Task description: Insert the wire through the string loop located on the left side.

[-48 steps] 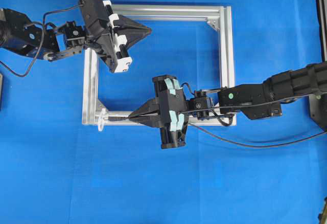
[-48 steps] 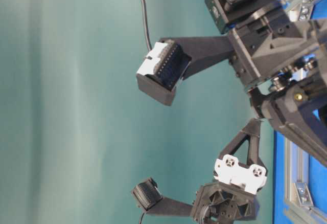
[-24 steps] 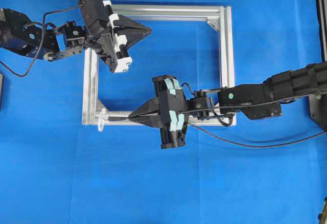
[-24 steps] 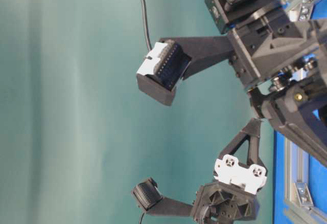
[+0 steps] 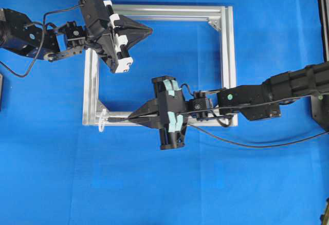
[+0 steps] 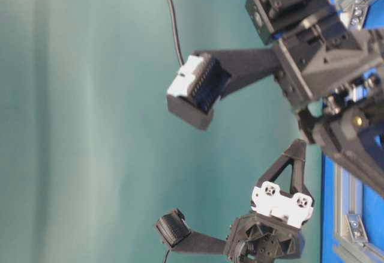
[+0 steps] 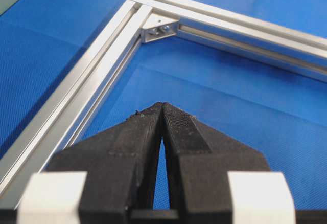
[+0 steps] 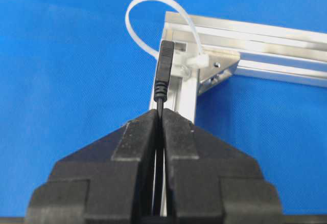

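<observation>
Wire [image 8: 164,70] plug, clenched in your right gripper [image 8: 159,112], lies just short of the string loop [image 8: 153,17] at the frame's [image 8: 245,29] corner; advance it straight, left gripper [image 7: 162,106] clenched empty.

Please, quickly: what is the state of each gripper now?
Left gripper: shut, holding nothing.
Right gripper: shut on the wire, its plug pointing at the string loop.

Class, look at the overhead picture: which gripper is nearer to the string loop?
The right gripper, shut on the wire, sits just beside the string loop. The left gripper, shut and empty, hangs over the frame's far top side.
</observation>
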